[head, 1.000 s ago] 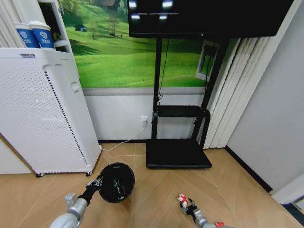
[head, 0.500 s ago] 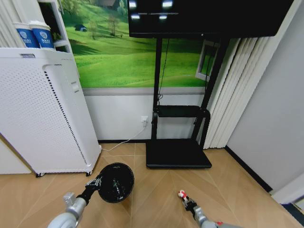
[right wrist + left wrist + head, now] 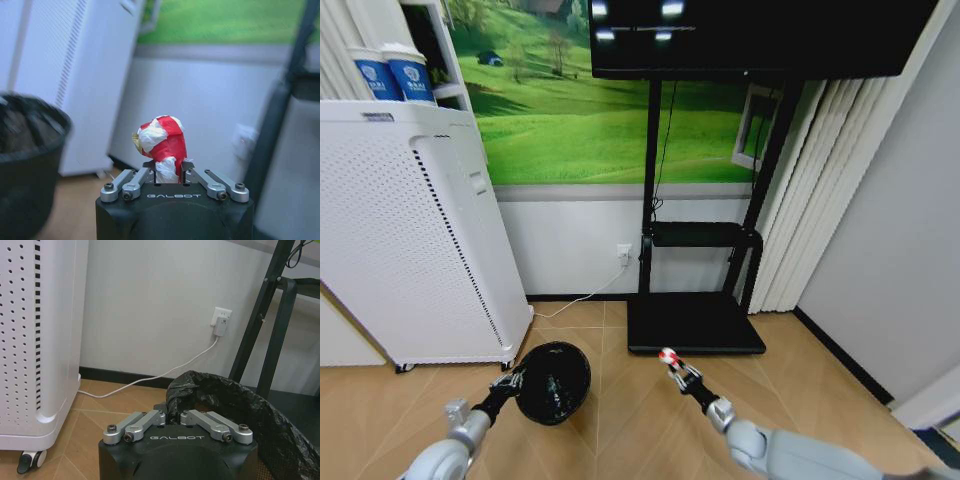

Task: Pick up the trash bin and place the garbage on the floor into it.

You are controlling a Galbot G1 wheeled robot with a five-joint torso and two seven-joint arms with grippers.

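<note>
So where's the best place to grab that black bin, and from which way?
On its round rim, coming from the side nearest the robot. The trash bin is open-topped with a thin wall, so fingers can pinch over the edge, as the left gripper does now, shut on rim and black liner.

**A:** What's behind?

**B:** A wall mural [image 3: 610,110] of green hills covers the upper wall; below it runs a plain white band with a black skirting. A wall socket [image 3: 624,254] sits there, and a white cable [image 3: 575,300] trails from it down to the floor [image 3: 650,420].

**A:** And the floor?

**B:** Light-brown wooden parquet, herringbone pattern.

**A:** Furniture?

**B:** A tall white perforated cabinet [image 3: 410,240] on castors at the left, with two blue-and-white paper cups [image 3: 395,75] on top. In the middle, a black stand [image 3: 695,290] carries a dark screen [image 3: 760,35]. Pale vertical blinds [image 3: 815,190] hang at the right beside a grey wall [image 3: 890,250].
</note>
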